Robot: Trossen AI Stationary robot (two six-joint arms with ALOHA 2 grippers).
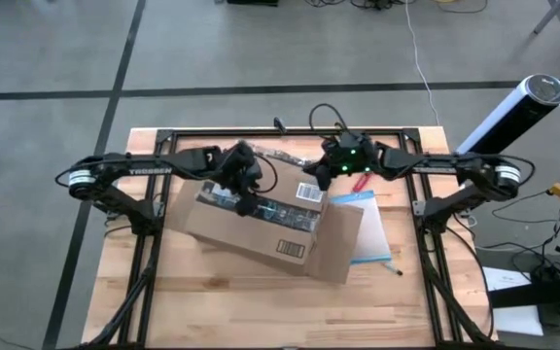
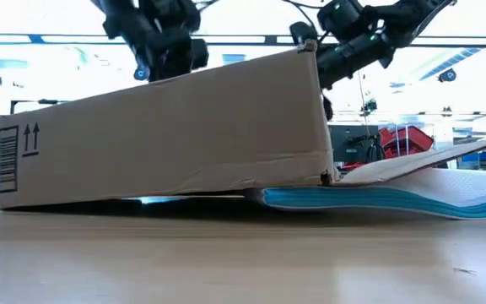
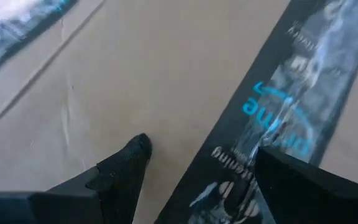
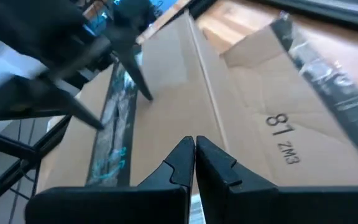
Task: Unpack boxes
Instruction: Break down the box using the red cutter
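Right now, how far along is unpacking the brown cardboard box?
One flap of the brown corrugated cardboard box already lies open toward the clear blue-edged pouch. In hand: the left gripper is open over the black printed tape; the right gripper is shut above the box top. Left: the tape looks uncut, though the pouch lies out on the table.

table (image 1: 261, 301): wooden | on it: cardboard box (image 1: 251, 228), blue-edged pouch (image 1: 372, 238), red tool (image 1: 362, 181)

The box (image 1: 256, 222) hid much of the pouch (image 1: 369, 238) under its flap, and the tape (image 3: 278, 118) print was upside down but readable.
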